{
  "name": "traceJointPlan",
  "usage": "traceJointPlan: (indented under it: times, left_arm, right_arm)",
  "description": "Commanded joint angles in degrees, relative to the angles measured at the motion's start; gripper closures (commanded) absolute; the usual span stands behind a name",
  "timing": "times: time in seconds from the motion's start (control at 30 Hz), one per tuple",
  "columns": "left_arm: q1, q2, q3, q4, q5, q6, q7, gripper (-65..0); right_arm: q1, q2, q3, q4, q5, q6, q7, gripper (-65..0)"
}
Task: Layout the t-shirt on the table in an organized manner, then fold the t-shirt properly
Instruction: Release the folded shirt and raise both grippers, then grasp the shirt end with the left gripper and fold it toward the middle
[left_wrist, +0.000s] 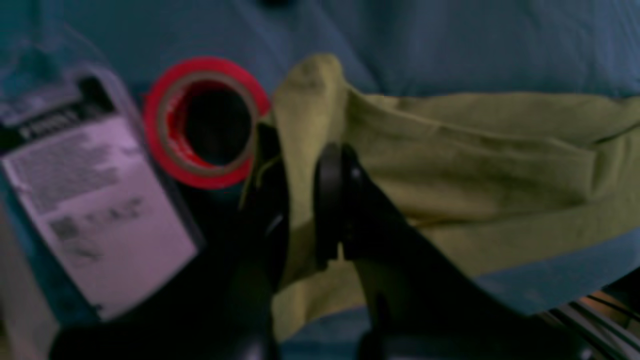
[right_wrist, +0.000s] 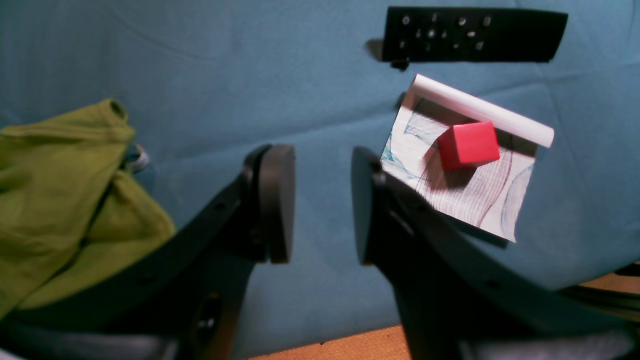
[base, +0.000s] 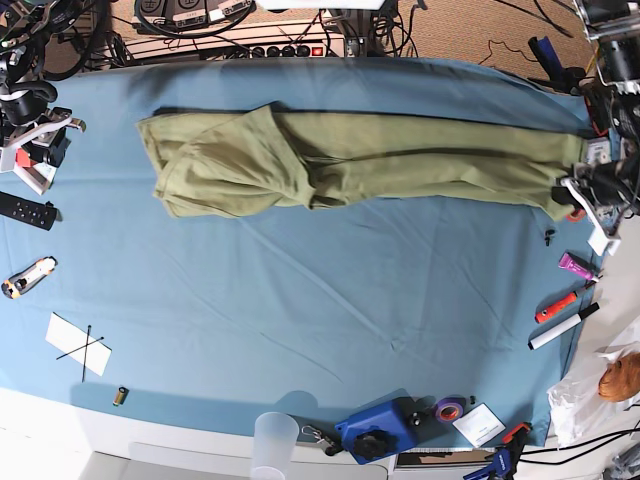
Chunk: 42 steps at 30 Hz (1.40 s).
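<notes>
Stretched long across the far half of the table — the t-shirt, pinched at one end.

Clamped on a bunched corner of the olive cloth at the base view's right edge: the left gripper, fabric squeezed between both black fingers, just beside a red tape roll and a labelled packet. Parted and holding nothing — the right gripper, poised over bare blue cloth, with the shirt's other end close by it and a red cube on a printed sheet on its other side.
</notes>
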<state>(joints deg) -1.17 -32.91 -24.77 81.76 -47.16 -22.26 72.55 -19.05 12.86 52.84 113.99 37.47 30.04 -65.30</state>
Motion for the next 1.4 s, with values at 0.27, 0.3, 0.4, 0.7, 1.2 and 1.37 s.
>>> traceJointPlan:
  times: [0.27,0.3,0.4,0.7,1.2,1.37]
  left_arm:
    - [2.01,-1.40,-0.55,5.84,-17.51,-7.80,5.18,0.0]
    - [2.80,-1.40,-0.55,7.74,-19.61,-8.94,5.99,0.0]
    - [5.49,-1.36,-0.55,14.86,-23.65,-11.23,7.45,0.0]
    - [9.11,6.99,-0.52,32.68,-20.17,-12.17,0.85,0.0]
    - [9.11,28.65,-0.48,32.76,-10.03,-5.84,-4.87,0.0]
    - [9.94,29.27,2.36,32.76,-10.01,-5.81,-4.02,0.0]
  right_arm:
    - [0.17,1.11,0.42,0.74,0.59,0.13,2.14,-19.6]
    - [0.17,1.09,0.42,0.76,0.61,0.13,2.14,-19.6]
    - [0.17,1.09,0.42,0.74,0.61,0.13,2.16,-19.6]
    - [0.15,1.09,0.42,0.74,0.63,0.13,2.16,-19.6]
    - [0.17,1.09,0.42,0.74,0.61,0.13,2.45,-19.6]
    - [0.17,1.09,0.42,0.74,0.63,0.13,3.67,-19.6]
